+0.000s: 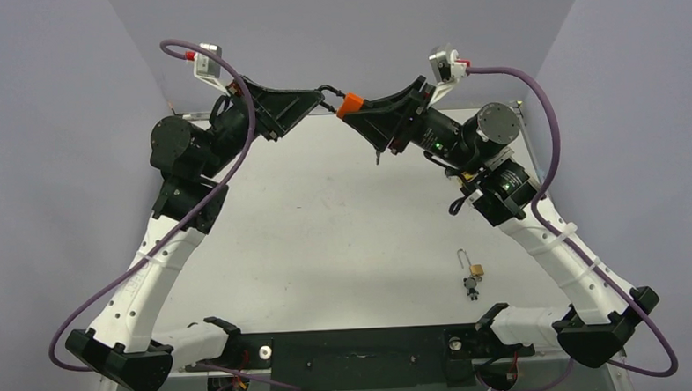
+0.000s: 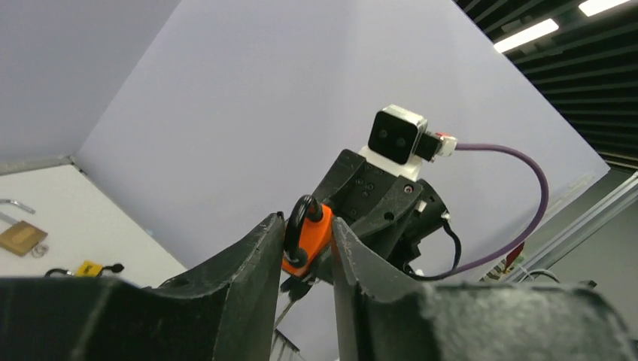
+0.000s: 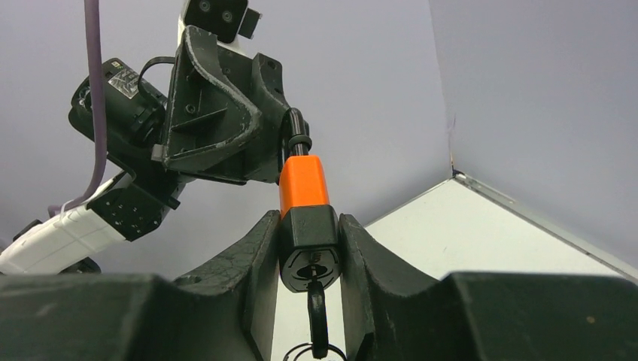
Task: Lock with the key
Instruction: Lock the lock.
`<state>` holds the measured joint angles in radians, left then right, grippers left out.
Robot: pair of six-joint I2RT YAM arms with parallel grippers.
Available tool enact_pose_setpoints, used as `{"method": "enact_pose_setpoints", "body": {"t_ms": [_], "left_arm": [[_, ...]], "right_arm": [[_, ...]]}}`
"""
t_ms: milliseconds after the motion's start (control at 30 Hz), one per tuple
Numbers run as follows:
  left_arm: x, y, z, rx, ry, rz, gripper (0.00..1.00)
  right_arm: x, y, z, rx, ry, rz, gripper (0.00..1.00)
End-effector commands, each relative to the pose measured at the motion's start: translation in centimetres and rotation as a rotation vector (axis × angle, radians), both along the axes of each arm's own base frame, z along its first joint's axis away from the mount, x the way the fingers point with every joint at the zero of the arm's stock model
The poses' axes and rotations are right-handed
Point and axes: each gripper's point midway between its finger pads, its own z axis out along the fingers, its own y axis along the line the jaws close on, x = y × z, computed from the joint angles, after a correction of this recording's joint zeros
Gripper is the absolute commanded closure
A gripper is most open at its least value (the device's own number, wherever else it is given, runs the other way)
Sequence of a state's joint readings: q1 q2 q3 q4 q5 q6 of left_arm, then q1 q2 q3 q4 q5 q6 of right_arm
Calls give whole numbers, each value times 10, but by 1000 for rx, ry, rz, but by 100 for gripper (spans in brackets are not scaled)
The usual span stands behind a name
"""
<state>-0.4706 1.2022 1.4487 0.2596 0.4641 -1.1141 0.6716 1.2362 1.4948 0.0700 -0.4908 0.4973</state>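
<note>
Padlock [image 1: 350, 104] midair over far table [image 1: 326, 214] edge, clenched in right claw [image 3: 310, 241]; left claw [image 2: 305, 244] flanks shackle [image 2: 299, 218], grip unclear.

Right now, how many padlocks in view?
2. The orange padlock is held aloft in the right end effector; the small brass padlock lies on the table, near right side.

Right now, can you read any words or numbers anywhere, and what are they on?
No text can be read.
The white sticker on the left arm's black motor: print too small to read.
The orange padlock: no writing shows.
The brass padlock: too blurred to tell.
</note>
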Motion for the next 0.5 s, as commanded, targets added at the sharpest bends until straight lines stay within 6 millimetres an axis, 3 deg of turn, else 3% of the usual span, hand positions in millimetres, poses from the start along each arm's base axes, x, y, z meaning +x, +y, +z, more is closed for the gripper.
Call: {"method": "enact_pose_setpoints", "body": {"t_ms": [0, 200, 467], "left_arm": [[-27, 0, -17, 132, -102, -43, 68], [-48, -6, -40, 258, -173, -146, 59], [-70, -4, -74, 465, -292, -237, 56]], "right_arm": [[-29, -24, 27, 68, -62, 38, 100], [-52, -25, 2, 14, -26, 131, 100], [-82, -28, -30, -21, 58, 239, 100]]}}
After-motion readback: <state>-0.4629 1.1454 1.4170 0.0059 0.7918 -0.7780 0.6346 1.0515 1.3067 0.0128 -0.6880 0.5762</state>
